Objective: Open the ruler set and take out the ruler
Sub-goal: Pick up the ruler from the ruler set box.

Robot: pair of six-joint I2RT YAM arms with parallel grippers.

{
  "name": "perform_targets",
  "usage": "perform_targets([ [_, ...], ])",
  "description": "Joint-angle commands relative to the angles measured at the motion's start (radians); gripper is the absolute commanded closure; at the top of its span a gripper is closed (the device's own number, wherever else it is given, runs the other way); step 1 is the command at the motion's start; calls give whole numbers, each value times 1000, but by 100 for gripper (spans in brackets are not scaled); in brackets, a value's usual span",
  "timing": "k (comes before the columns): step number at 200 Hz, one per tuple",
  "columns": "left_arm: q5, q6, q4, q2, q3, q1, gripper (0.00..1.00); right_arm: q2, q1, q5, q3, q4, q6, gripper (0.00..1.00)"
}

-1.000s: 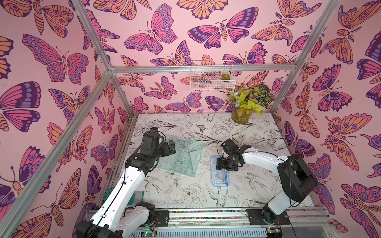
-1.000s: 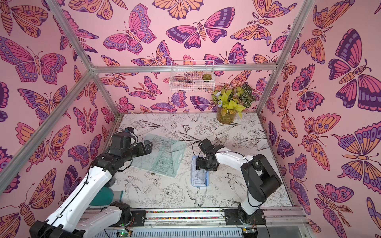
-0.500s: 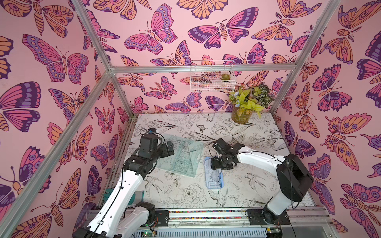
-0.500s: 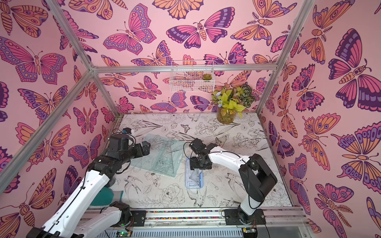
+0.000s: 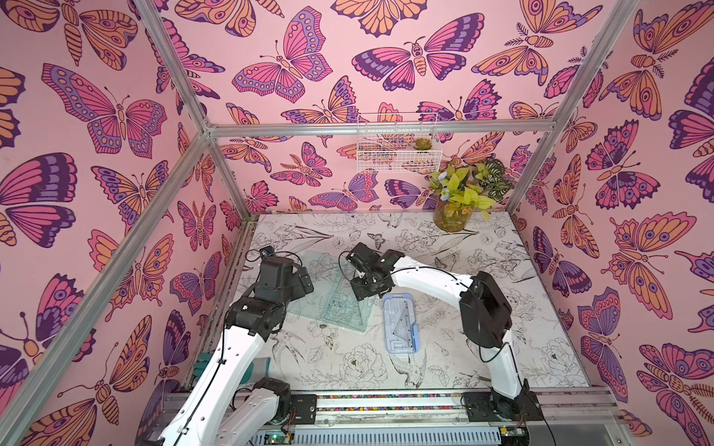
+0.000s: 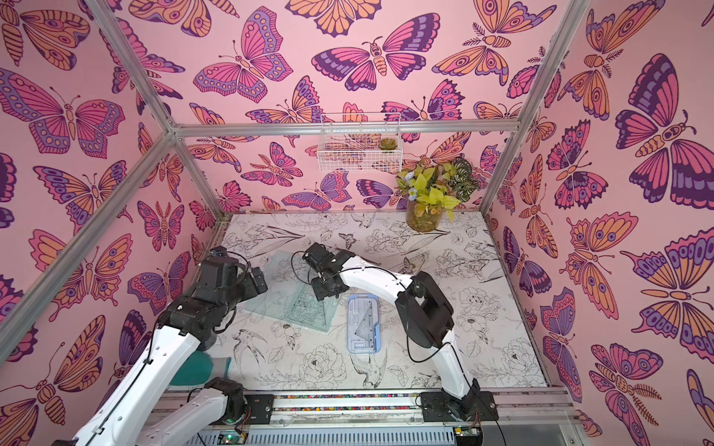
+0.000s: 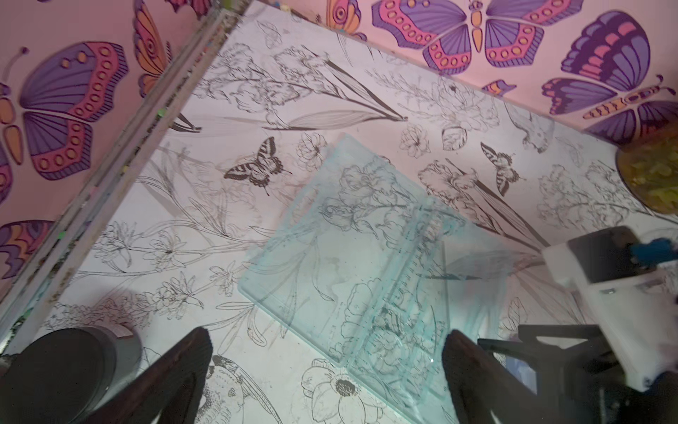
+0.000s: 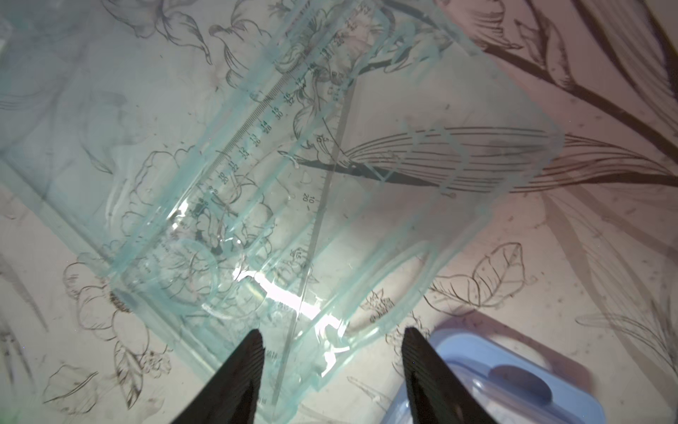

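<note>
blue case (image 5: 400, 328) seemingly crowds right gripper's (image 8: 334, 332) side.

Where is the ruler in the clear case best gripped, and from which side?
Probably the ruler at its end nearest the right gripper, from above, jaws across its narrow width: it lies flat in the open case, so only its long edges offer a hold.

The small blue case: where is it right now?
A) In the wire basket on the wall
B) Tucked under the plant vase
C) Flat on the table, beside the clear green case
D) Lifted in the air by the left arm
C: in both top views the blue case lies flat on the table, next to the clear green case, with nothing holding it.
</note>
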Motion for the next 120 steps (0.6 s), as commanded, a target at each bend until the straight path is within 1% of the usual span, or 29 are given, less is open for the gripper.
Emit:
perform_targets([
  [1,-102,-22,-41,-14,-5,9,0,41,3,-23,60,-34,-50,38],
  [50,-109,-14,-29,-11,-10,8,0,152,25,-22,158,-47,-75,38],
  [77,-111,-13,-25,-11,-14,8,0,176,35,-1,176,-63,-80,39],
  [120,-108,-13,-20,-6,-18,10,0,206,57,21,180,-72,-77,43],
])
